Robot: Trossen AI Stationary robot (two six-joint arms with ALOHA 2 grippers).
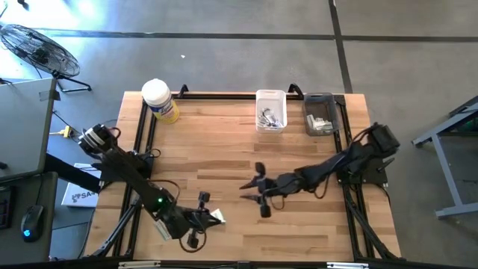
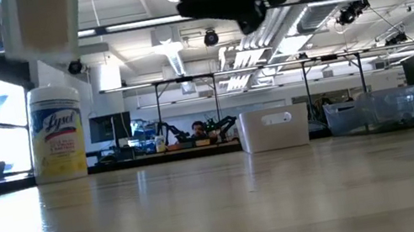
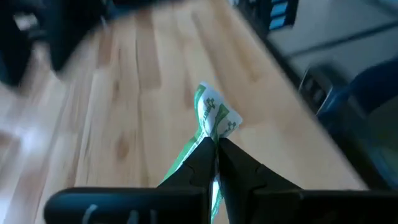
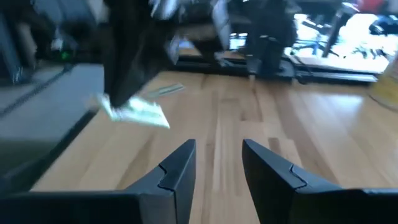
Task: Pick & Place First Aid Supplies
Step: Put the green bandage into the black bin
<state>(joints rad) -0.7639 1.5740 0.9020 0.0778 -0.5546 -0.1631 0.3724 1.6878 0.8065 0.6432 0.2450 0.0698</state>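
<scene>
The left gripper (image 1: 211,217), low and left of centre in the overhead frame, has its jaws pressed together on a green-and-white packet (image 3: 212,118), which sticks out past the fingertips above the bare wood. In the left wrist view the two dark fingers (image 3: 202,155) meet at a point with the crumpled strip caught between them. From the right wrist camera the same packet (image 4: 134,111) shows at upper left, hanging from the other arm clear of the table (image 1: 224,157).

The right gripper (image 1: 254,187) sits at the centre of the overhead frame, jaws spread and holding nothing; its own view shows plain boards in the gap between the fingers (image 4: 180,168).

Along the table's far edge, top centre of the overhead frame, stands a white bin (image 1: 270,110) holding a small heap of pale packets, too small to tell apart. Just right of it is a clear bin (image 1: 319,114) with a few light items lying in its near end. The level view shows both bins side by side at right, the white one (image 2: 274,128) and the clear one (image 2: 375,110), their contents hidden by the walls.

A yellow wipes tub (image 1: 160,101) with a white lid stands at the far left corner.
</scene>
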